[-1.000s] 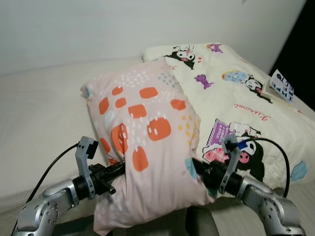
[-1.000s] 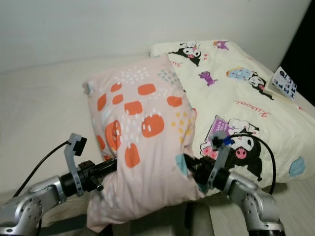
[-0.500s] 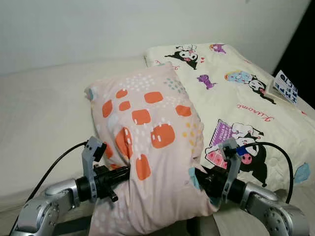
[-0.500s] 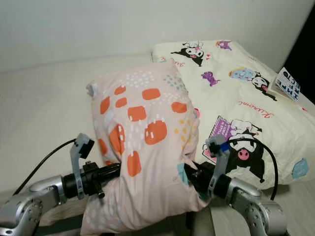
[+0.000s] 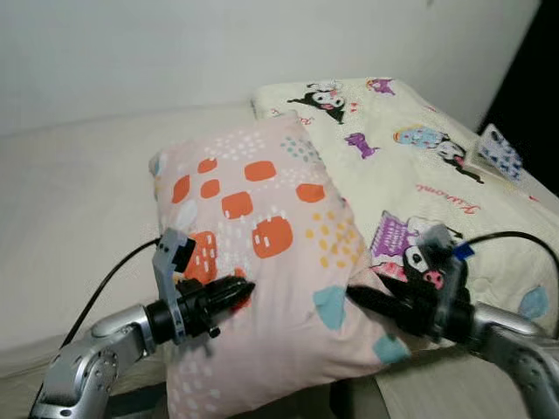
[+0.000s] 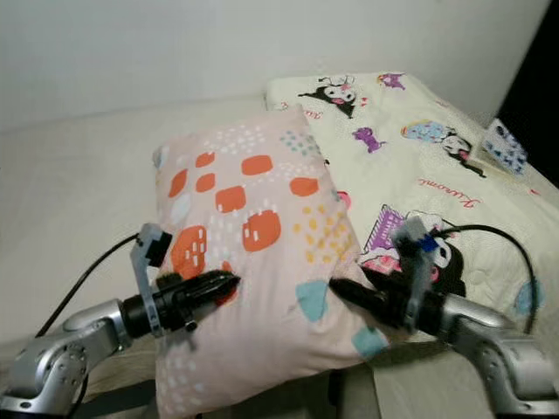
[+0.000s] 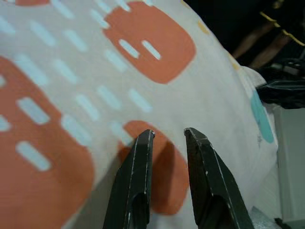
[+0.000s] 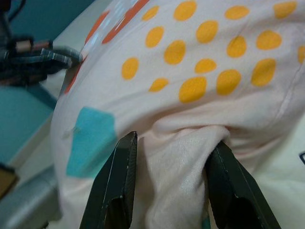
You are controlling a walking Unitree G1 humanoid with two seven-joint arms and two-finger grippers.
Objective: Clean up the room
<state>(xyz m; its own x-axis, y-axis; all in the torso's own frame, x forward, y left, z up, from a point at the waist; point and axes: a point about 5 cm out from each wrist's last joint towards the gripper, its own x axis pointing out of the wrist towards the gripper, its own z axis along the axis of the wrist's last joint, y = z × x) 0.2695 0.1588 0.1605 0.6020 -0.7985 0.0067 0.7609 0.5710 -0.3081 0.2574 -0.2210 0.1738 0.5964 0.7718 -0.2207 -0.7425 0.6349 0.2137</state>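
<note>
A pink pillow with orange patches and yellow dots lies tilted on the bed, its far corner resting against the cartoon quilt. My left gripper rests its tips on the pillow's near left face. In the left wrist view the left gripper stands narrowly open with nothing between its fingers. My right gripper is at the pillow's near right edge. In the right wrist view the right gripper has a bunched fold of the pillow's fabric between its fingers.
The cream bed sheet stretches to the left, up to a white wall. A patterned booklet lies on the quilt's far right. The mattress's front edge runs just before my arms. Black cables trail from both wrists.
The pillow has dropped from being held up between my arms to lying flatter on the bed. My left gripper has come out from its side onto its face. The right arm has shifted right.
</note>
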